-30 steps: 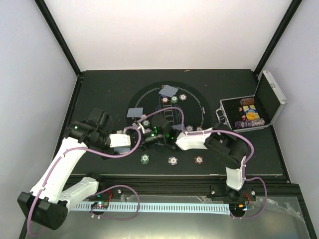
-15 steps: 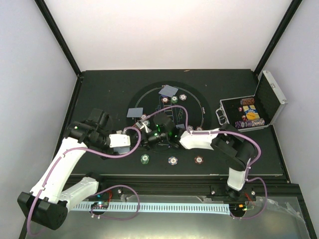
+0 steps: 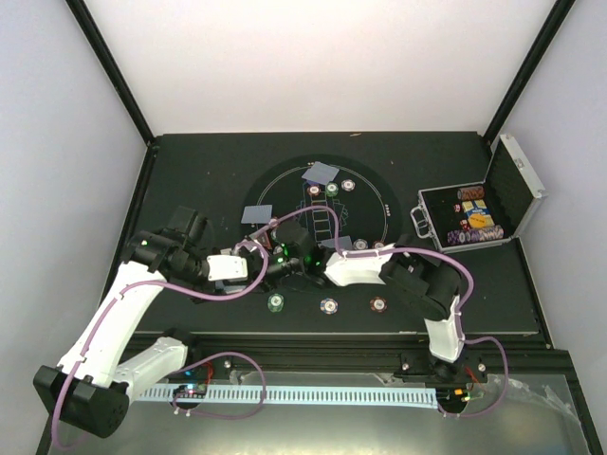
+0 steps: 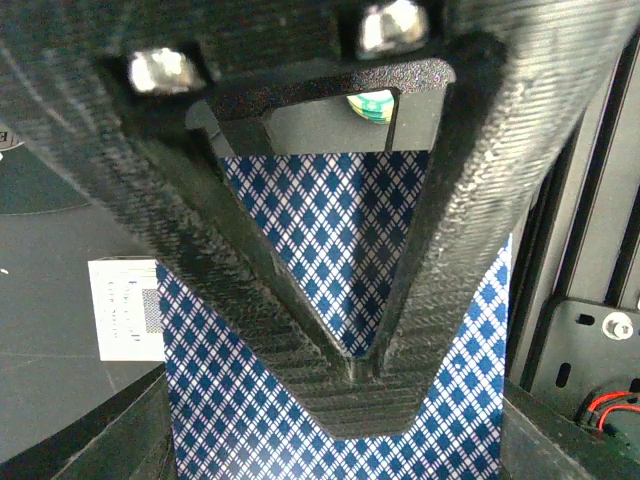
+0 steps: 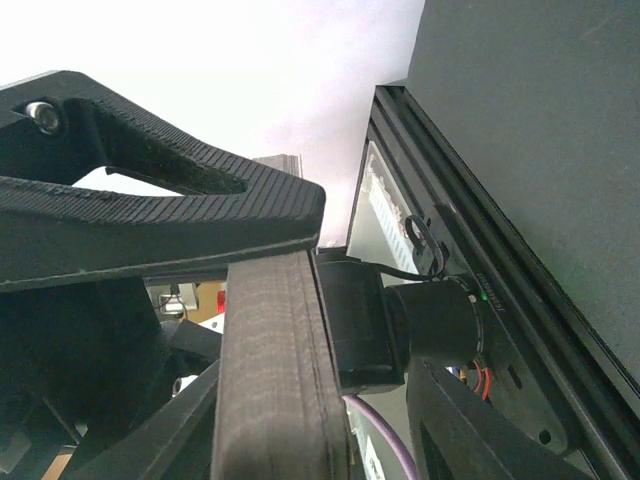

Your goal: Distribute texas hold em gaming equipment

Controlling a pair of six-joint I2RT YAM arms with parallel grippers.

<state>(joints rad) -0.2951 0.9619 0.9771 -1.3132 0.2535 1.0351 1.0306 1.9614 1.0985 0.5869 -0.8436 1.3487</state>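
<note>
Left end effector (image 4: 350, 365) clamped on playing cards (image 4: 330, 230); right end effector (image 3: 284, 249) just beside it, grip unclear from here. Pulling one card could drag several loose

Blue-diamond-backed cards (image 4: 330, 250) clamped in left jaws; striped chips (image 3: 329, 305) flat, well apart.

The left gripper (image 4: 350, 365) has fingers (image 4: 450, 200) of matt black plastic with a rough, finely ribbed, layered grain, and bright, shiny metal screws (image 4: 388, 22) are set in them. The cards (image 4: 335, 230) look like smooth coated paper with a printed diamond back. The right gripper (image 5: 295, 245) shows the same ribbed matt plastic. The mat (image 3: 285, 190) is dull black without sheen. Right of the mat, the case (image 3: 520, 180) is bright ribbed metal.
</note>
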